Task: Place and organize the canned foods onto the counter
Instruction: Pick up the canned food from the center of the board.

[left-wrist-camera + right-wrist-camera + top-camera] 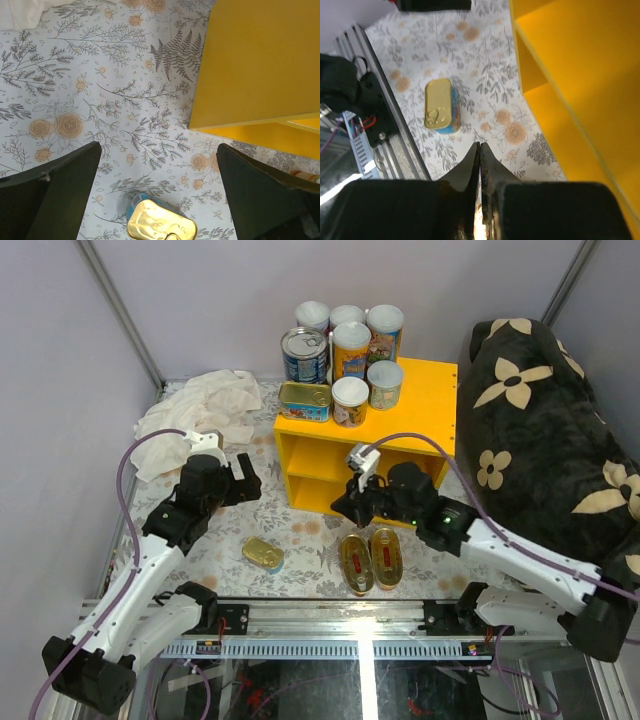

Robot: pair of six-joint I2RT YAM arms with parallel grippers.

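Several tall white-lidded cans point(351, 345), a blue-labelled steel can point(305, 353) and a flat rectangular tin point(305, 400) stand on the left of the yellow counter's point(430, 390) top. On the floral floor lie a small gold tin with blue sides point(263, 555) and two gold oval tins point(356, 562) side by side. My left gripper point(240, 480) hangs open left of the counter; in its wrist view the left gripper point(159, 150) spans bare floor just above the small tin point(160, 222). My right gripper point(350, 505) is shut on nothing in front of the counter's lower shelf, above the oval tins. The right wrist view shows the right gripper point(480, 146), the small tin point(440, 105) and the counter point(580, 75).
A crumpled white cloth point(200, 410) lies at the back left. A black cushion with cream flowers point(540, 420) fills the right side, against the counter. A metal rail point(330, 620) runs along the near edge. The counter's side wall point(260, 60) is close to the left gripper.
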